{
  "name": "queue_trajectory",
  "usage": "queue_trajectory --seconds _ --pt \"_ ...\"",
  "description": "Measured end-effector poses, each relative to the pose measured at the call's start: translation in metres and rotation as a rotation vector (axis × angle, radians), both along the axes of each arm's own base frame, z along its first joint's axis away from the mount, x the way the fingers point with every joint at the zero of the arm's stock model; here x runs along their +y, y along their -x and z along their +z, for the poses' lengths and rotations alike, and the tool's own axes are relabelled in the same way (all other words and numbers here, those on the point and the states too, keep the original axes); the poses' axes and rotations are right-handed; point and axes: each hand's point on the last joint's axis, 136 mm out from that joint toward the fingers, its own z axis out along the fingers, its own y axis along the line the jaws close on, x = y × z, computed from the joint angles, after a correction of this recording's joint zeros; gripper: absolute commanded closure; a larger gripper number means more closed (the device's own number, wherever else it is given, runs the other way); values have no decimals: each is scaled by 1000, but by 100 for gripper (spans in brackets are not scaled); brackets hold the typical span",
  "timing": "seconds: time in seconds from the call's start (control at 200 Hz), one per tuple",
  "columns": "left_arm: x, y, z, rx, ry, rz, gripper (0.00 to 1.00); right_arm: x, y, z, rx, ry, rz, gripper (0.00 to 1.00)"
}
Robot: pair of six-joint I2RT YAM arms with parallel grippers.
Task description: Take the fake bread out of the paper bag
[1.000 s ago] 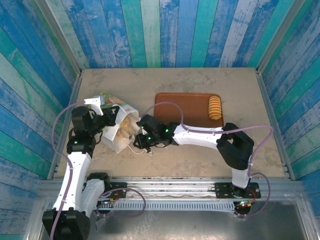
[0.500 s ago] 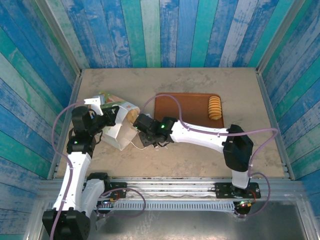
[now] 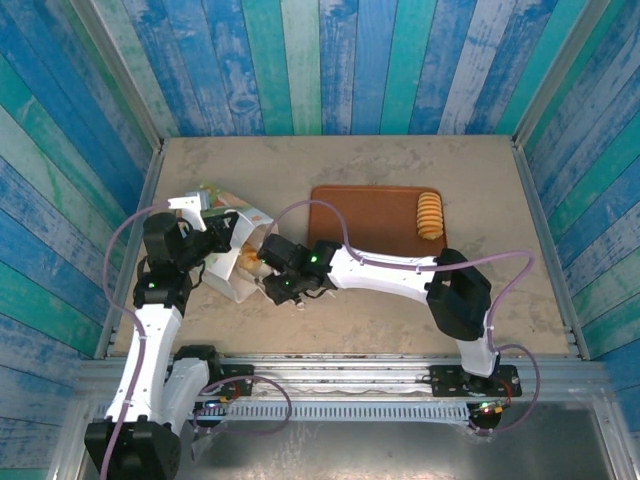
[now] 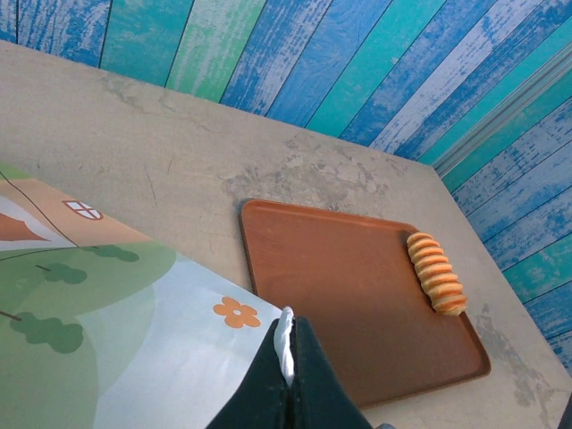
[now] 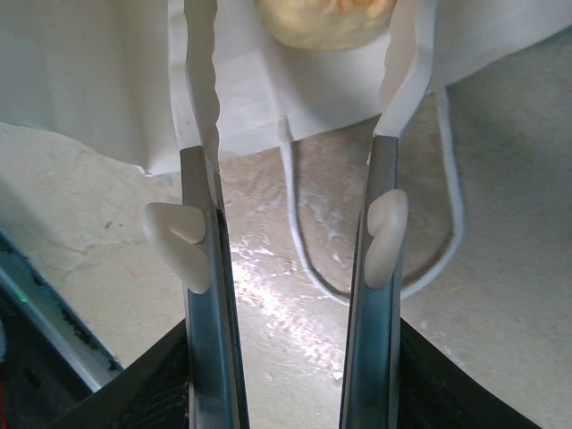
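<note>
Right gripper hovering at mouth of white printed paper bag, jaws parted, gripping nothing. Golden-brown toy bread piece lying straight ahead inside bag, top centre of frame, between fingertips. Left gripper pinching bag rim.

White paper bag with green-and-orange print; golden ridged roll; brown tray

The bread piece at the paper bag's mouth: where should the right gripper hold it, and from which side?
Grip the bread piece across its rounded sides, coming in level through the open mouth of the paper bag, which lies on its side. The right gripper faces that mouth, its open fingers either side of the piece.
</note>
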Motion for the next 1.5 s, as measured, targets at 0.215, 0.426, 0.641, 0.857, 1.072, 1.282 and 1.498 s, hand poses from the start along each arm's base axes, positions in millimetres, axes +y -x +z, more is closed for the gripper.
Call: queue_trajectory --seconds 0.215,0.426,0.641,0.857,1.072,1.282,1.498 --pt "0 0 1 -3 0 1 100 2 4 6 2 -33 21 43" --pt "0 0 1 -3 0 2 100 -9 -1 4 18 -39 -13 42" --pt "0 0 1 -3 0 2 100 -11 -9 6 36 -52 -28 44" --pt "0 0 1 -3 0 2 100 5 -11 4 62 -73 -20 48" --pt "0 0 1 -3 0 2 100 4 -10 -4 74 -53 -21 54" --pt "0 0 1 -3 0 2 100 4 -9 -4 71 -53 -12 67" --pt "-3 2 2 -10 8 -21 100 -5 0 3 72 -81 11 69"
